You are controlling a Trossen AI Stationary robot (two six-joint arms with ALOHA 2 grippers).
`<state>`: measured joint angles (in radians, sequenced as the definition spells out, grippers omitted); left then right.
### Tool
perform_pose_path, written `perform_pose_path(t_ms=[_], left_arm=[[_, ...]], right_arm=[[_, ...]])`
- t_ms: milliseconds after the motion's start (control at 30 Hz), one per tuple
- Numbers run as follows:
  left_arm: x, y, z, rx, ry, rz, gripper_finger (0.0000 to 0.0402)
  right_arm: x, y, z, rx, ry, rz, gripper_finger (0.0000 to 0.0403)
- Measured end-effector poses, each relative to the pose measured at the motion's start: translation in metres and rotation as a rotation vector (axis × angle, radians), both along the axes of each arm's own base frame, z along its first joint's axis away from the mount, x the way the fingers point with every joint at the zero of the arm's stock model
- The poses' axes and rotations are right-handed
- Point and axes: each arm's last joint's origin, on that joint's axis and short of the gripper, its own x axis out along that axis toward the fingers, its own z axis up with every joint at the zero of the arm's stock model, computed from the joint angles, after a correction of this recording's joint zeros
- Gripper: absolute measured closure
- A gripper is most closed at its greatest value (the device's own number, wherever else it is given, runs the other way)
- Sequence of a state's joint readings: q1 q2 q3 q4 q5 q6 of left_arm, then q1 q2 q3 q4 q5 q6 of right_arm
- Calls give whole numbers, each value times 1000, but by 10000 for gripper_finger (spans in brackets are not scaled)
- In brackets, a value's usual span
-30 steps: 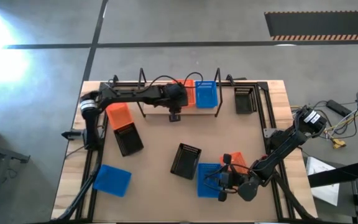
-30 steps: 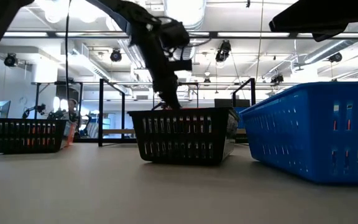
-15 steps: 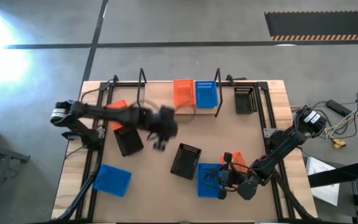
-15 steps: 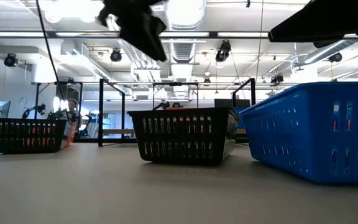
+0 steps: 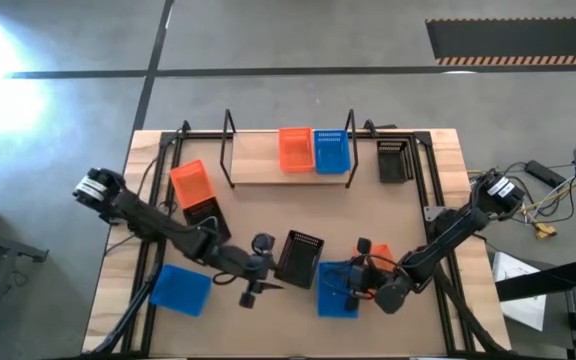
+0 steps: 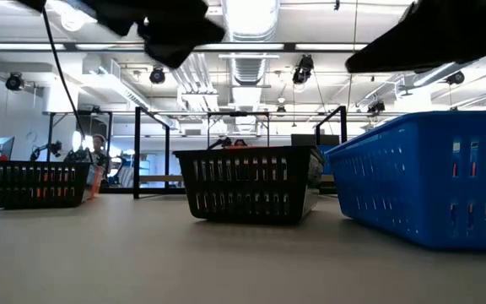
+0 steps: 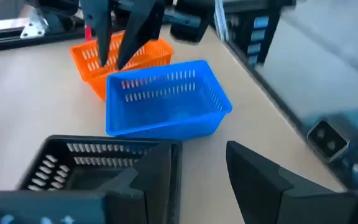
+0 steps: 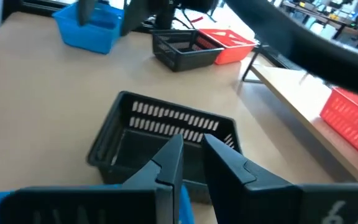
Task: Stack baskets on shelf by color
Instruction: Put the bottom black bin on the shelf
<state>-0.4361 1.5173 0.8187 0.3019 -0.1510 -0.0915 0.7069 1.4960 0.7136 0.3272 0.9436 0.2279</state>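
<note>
Near bench edge: right gripper [image 5: 356, 290] over a blue basket [image 5: 336, 289], fingers narrowly apart, grasping nothing visible. Left gripper [image 5: 256, 283] released, empty, just beside the middle black basket [image 5: 299, 257]. Farther back, an orange basket [image 5: 294, 150] and a blue one [image 5: 332, 151] stand side by side on the shelf [image 5: 258, 160].

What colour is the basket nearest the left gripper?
Black basket, clearest in the high view.

Perforated plastic baskets [image 5: 330, 151] on a matt wooden shelf [image 5: 258, 158].
</note>
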Motion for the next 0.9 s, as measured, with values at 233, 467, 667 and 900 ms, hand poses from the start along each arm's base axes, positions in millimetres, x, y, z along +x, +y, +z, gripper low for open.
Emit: perform_pose_path(t_ms=[233,467,667,900], left_arm=[[0,-6,-25,-77,-84,80,263],[22,-36,-40,32,15,154,271],[47,-42,-41,208,292,250,272],[67,-48,-43,240,374,222,248]], right_arm=[[9,-6,3,70,-24,18,351],[4,11,8,217,-31,176,351],[-5,26,12,209,-37,232,351],[-9,30,12,200,-32,251,351]])
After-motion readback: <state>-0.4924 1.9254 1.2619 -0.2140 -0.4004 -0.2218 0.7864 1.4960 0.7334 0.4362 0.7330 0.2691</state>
